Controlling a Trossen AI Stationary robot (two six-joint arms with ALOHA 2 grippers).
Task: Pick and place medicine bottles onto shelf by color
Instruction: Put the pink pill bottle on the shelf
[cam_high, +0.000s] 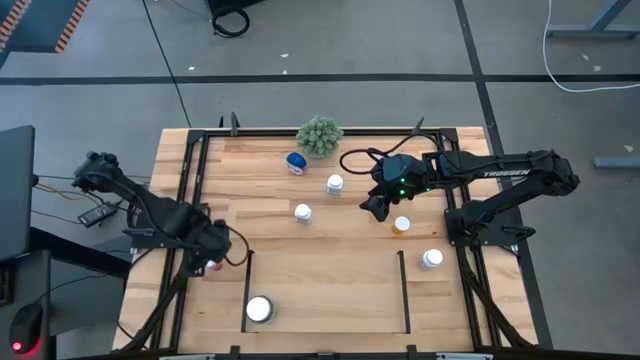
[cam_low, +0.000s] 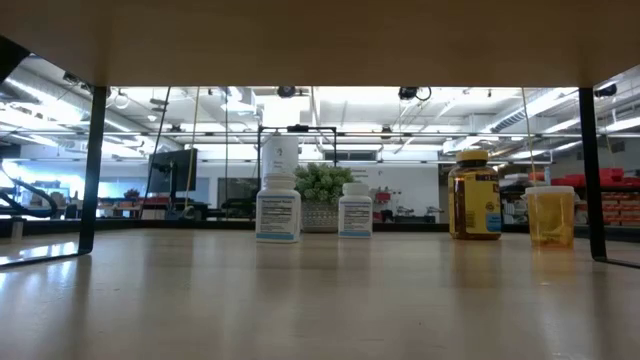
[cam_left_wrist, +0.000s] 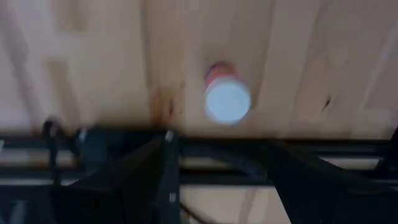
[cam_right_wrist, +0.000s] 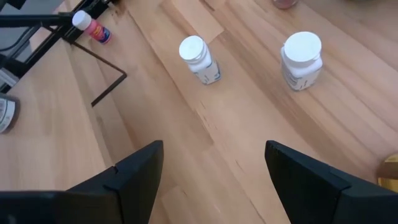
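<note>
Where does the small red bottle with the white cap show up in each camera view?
High view: small red bottle with the white cap at left, beside the left end effector.
Low view: not visible.
Left wrist view: centre, cap up.
Right wrist view: top-left corner.
Shared landmark: the thin black strip nearby.

The high view looks straight down on the whole table (cam_high: 330, 290). The low view sits at tabletop height, facing level across the wood toward the plant (cam_low: 322, 183) and the room behind. The left wrist view looks close down on a red bottle (cam_left_wrist: 227, 98). The right wrist view, higher up, shares that bottle and two white bottles (cam_right_wrist: 198, 57).
</note>
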